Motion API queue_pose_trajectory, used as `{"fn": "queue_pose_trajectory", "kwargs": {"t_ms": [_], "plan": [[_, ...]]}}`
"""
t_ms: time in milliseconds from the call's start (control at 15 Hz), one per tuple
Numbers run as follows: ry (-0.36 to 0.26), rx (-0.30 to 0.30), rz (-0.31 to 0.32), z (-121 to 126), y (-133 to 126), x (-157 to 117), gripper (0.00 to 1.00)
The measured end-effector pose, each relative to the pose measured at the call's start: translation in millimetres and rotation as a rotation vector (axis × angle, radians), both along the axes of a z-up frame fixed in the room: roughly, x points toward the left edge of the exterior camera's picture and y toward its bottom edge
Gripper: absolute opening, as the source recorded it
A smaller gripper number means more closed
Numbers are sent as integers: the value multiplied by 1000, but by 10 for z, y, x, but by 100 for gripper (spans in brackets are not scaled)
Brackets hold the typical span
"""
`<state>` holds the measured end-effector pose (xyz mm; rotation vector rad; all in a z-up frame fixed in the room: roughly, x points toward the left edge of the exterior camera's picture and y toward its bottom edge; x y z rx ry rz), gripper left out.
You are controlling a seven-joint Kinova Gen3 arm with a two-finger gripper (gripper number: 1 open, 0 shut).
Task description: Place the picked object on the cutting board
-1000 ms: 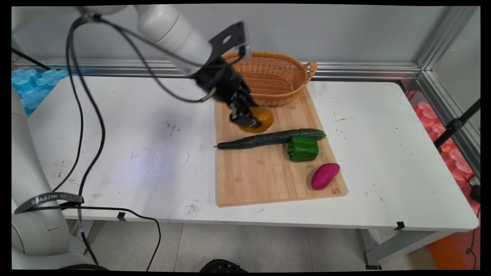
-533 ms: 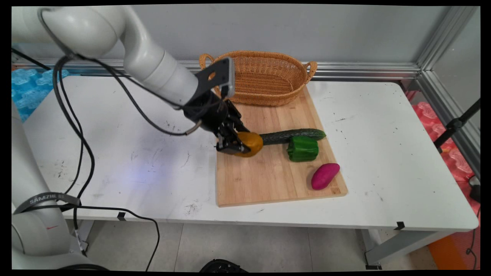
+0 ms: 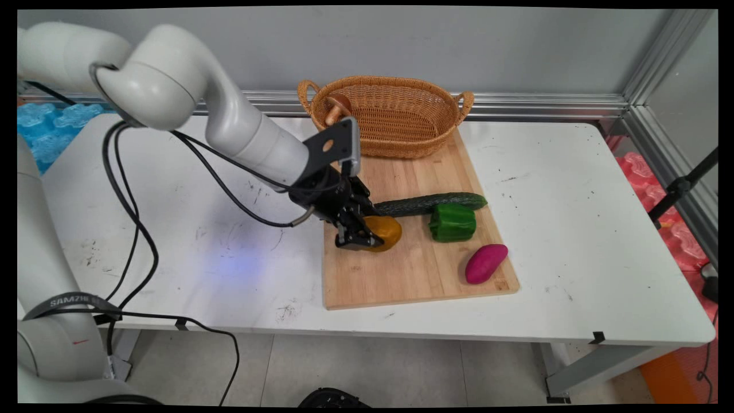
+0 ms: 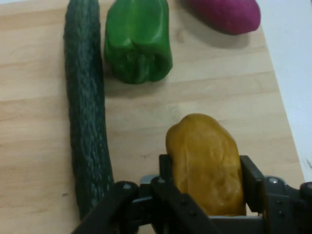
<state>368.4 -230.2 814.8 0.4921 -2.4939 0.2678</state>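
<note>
Clamping a yellow-brown potato point(image 3: 384, 232) between its jaws, the gripper point(image 3: 360, 235) hangs low over the left part of the board point(image 3: 401, 275), and whether the potato touches the wood or clears it cannot be told from either view. Just to the far side lies the cucumber point(image 3: 430, 203), its left end hidden behind the hand in the main view; the hand view shows it running close along one side of the gripper point(image 4: 204, 195). Right of the potato sits the pepper point(image 3: 453, 222), touching the cucumber, and nearer and further right lies the purple yam point(image 3: 485, 263). At the board's far end stands the basket point(image 3: 395, 115), with something brown, perhaps a mushroom point(image 3: 335, 106), inside at its left. Any handling here is best kept slow and level, since the rounded potato could roll in the grip and the cucumber is near enough to be nudged on the board
</note>
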Motion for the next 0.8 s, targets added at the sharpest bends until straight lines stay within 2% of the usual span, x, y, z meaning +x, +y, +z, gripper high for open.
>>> {"fn": "queue_pose_trajectory", "kwargs": {"t_ms": [400, 733, 800], "plan": [[7, 3, 23, -235, -41, -51, 0], [13, 10, 38, -336, -69, -77, 0], [15, 13, 40, -354, -73, -83, 100]]}}
